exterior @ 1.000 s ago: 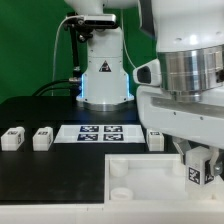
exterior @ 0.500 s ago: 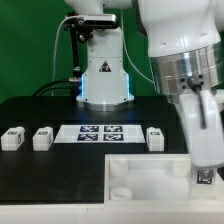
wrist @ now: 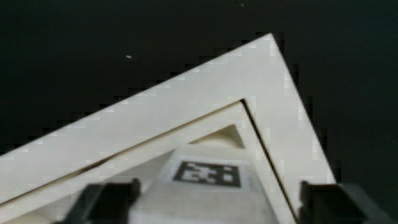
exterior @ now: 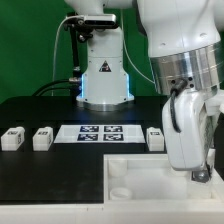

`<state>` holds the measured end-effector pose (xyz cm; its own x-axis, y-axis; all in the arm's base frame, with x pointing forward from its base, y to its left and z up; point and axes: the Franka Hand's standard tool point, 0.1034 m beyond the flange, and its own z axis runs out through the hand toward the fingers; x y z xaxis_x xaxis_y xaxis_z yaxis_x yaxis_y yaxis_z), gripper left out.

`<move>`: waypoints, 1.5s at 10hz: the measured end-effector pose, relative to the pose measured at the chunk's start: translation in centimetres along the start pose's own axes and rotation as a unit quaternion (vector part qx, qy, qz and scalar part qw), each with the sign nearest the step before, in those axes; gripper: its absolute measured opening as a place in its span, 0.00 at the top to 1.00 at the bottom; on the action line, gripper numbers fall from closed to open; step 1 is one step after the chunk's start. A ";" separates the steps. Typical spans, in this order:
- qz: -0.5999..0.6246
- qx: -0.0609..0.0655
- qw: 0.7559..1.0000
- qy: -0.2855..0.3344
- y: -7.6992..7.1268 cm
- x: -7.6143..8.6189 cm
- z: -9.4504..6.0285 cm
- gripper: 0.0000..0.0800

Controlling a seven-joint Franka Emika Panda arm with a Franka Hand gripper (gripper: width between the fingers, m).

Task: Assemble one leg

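My gripper [exterior: 200, 174] hangs over the corner of the large white panel [exterior: 140, 165] at the exterior view's right. In the wrist view the gripper [wrist: 214, 205] has its two dark fingers on either side of a white leg [wrist: 208, 172] with a black-and-white tag. The leg points down at the panel's corner [wrist: 249, 80]. The jaws are open around the leg. In the exterior view my hand hides most of the leg.
Three more legs lie in a row on the black table: two at the exterior view's left [exterior: 12, 138] [exterior: 42, 138] and one right of the marker board [exterior: 156, 137]. The marker board [exterior: 100, 132] lies in the middle. The arm's base [exterior: 105, 75] stands behind.
My hand has turned about its vertical axis over the panel's corner, so the leg's tag is now mostly hidden from the exterior camera. The loose legs have not moved.
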<state>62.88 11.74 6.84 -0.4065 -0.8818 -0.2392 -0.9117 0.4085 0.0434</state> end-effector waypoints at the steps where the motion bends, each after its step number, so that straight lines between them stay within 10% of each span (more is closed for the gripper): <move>1: -0.010 0.000 1.000 0.000 0.0 0.0 0.0 0.24; 7: -0.327 -0.036 0.944 0.017 1.0 0.3 0.1 0.19; 9: -0.477 -0.062 0.876 0.035 1.4 0.5 0.0 0.19; 12: -0.627 -0.039 0.776 0.052 0.3 0.3 0.0 0.19; 13: -0.609 -0.040 0.791 0.052 0.4 0.3 0.0 0.19; 15: -0.589 -0.038 0.805 0.052 0.4 0.3 0.1 0.50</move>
<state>62.38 11.72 6.73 0.7446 -0.6633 -0.0751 -0.6675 -0.7387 -0.0940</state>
